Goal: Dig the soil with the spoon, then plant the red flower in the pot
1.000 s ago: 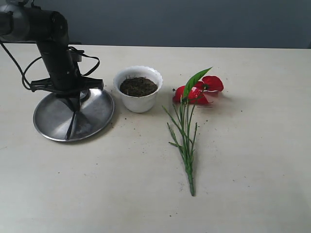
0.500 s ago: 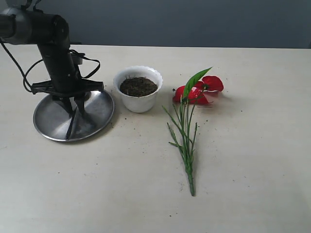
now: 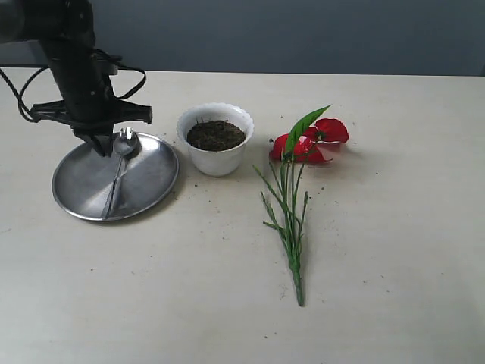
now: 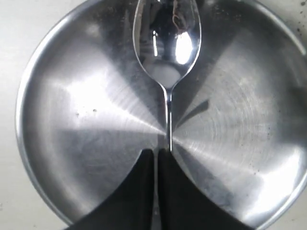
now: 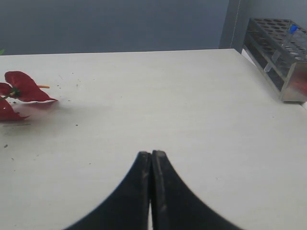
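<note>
1. Silver metal catches my eye first: the spoon [image 3: 118,168] lies on the round steel plate [image 3: 155,182] at the left of the table [image 3: 379,303]. Its long axis runs from the bowl at the far side of the plate, next to the arm, to the handle end at the near rim, leaning slightly leftward as it comes toward the camera.
2. Through the left wrist camera I see the spoon [image 4: 167,52] bowl-up and shiny, its thin handle running straight back out of sight beneath the left gripper [image 4: 157,154].
3. The two black fingers [image 4: 139,191] of that gripper are pressed together with nothing between their tips, so I read the spoon as lying free on the plate.
4. The white pot [image 3: 216,155] stands upright just right of the plate, filled with dark soil [image 3: 216,135] nearly to its wavy rim.
5. The red flower [image 3: 307,144] lies flat on the table to the right of the pot, apart from it. Its petals point away from the camera and its green stems run toward the near edge.
6. The right gripper [image 5: 151,154] hangs above bare table, its fingers together on nothing, with red petals [image 5: 21,88] off to one side and a metal rack [image 5: 280,48] at the table's edge.
</note>
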Controlling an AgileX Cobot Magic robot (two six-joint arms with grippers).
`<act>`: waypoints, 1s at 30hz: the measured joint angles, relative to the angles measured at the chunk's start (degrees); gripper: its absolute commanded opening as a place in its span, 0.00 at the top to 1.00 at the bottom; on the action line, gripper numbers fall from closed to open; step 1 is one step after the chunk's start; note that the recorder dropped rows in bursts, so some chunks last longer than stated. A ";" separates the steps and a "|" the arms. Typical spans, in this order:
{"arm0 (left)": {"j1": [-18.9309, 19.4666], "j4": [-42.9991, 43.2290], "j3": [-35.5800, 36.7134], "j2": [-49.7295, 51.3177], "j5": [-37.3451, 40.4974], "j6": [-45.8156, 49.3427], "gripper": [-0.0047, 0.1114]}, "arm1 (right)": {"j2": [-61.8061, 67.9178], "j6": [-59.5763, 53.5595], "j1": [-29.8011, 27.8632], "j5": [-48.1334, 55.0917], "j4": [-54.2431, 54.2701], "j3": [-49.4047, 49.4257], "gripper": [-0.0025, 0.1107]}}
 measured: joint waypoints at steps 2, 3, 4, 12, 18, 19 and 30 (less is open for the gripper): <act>0.00 0.40 0.00 -1.22 0.83 0.00 0.96 | 0.00 0.00 0.00 0.00 0.00 0.00 0.98; 0.00 0.40 0.00 -1.94 0.97 0.00 0.96 | 0.00 0.00 0.00 0.00 0.00 0.00 0.98; 0.00 0.40 0.00 -2.55 0.97 0.00 0.96 | 0.00 0.00 0.00 0.00 0.00 0.00 0.98; -0.13 0.40 5.21 -18.11 -6.13 -1.22 0.96 | 0.00 0.00 0.00 0.00 0.00 0.00 0.98; -1.91 2.30 15.99 -35.99 -20.51 -1.34 0.96 | 0.00 0.00 0.00 0.00 0.00 0.00 0.98; -1.91 2.74 16.73 -37.87 -21.60 -1.22 0.96 | 0.00 0.00 0.00 0.00 0.00 0.00 0.98; -1.91 8.03 24.49 -61.71 -27.96 -0.90 0.96 | 0.00 0.00 0.00 0.00 0.00 0.00 0.98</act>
